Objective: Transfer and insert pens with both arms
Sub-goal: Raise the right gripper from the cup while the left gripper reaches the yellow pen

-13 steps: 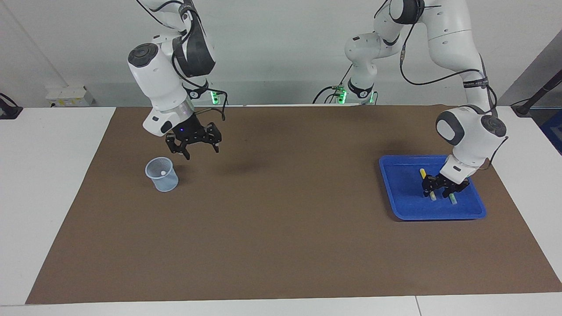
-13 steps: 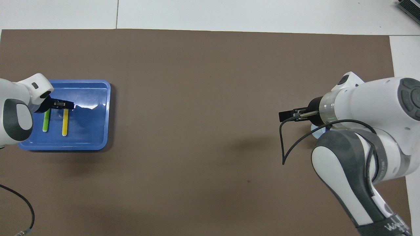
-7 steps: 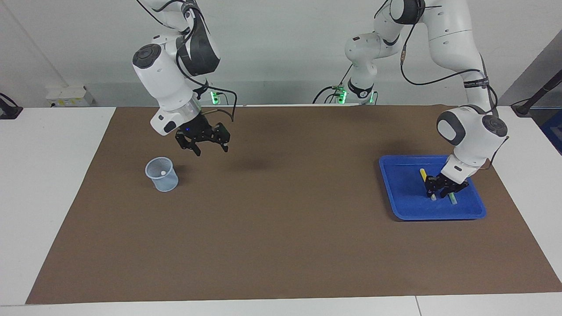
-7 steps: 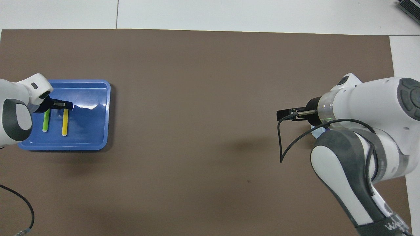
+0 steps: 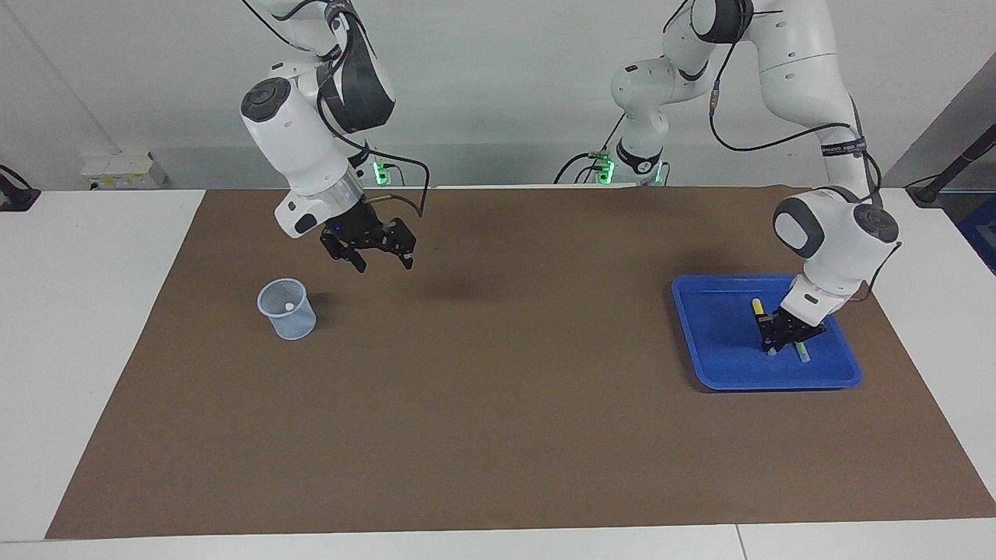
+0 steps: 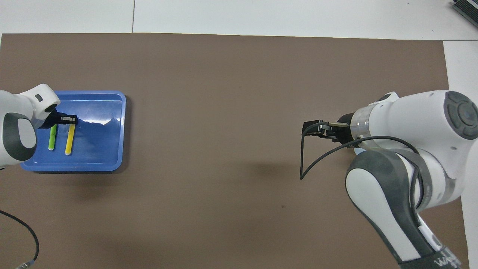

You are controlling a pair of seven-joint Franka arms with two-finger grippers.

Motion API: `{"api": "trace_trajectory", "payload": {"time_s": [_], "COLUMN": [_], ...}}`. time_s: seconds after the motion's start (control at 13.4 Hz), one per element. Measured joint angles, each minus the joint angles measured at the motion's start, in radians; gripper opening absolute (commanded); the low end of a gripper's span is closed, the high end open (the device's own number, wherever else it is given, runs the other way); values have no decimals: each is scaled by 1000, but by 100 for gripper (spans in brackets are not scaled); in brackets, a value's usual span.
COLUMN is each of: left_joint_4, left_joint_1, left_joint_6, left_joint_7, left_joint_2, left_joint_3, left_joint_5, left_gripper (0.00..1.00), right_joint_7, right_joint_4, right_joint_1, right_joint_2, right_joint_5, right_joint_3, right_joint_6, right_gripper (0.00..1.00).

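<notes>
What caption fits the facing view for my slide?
Left gripper shut on the yellow pen in the blue tray; right gripper open, raised beside the cup.

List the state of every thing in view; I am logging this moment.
blue tray: flat on the mat.
left gripper: in the tray, shut on the yellow pen.
yellow pen: lying in the tray, gripped.
green pen: lying free beside it.
right gripper: open, empty, over the mat beside the cup.
cup: upright, whitish tip showing inside.
</notes>
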Motion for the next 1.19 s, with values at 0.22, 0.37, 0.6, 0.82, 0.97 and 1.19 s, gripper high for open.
{"api": "trace_trajectory", "payload": {"time_s": [0.22, 0.37, 0.6, 0.82, 0.97, 1.19], "left_joint_4": [0, 1, 22, 81, 104, 141], "left_joint_1": [0, 0, 0, 0, 0, 0], "left_joint_6": [0, 0, -23, -100, -131, -193], "left_joint_7": [0, 0, 0, 0, -5, -66], "left_joint_2": [0, 0, 1, 1, 1, 1], "left_joint_3": [-1, -1, -4, -4, -4, -6], "left_joint_5": [0, 0, -1, -3, -5, -9], "left_gripper": [0, 0, 0, 0, 0, 0], "right_joint_7": [0, 0, 0, 0, 0, 0], "right_joint_4": [0, 0, 0, 0, 0, 0], "right_joint_1": [0, 0, 0, 0, 0, 0], "right_joint_2": [0, 0, 0, 0, 0, 0], "right_joint_5": [0, 0, 0, 0, 0, 0], "right_joint_3": [0, 0, 0, 0, 0, 0], "right_joint_6": [0, 0, 0, 0, 0, 0], "right_gripper": [100, 100, 100, 100, 100, 100]}}
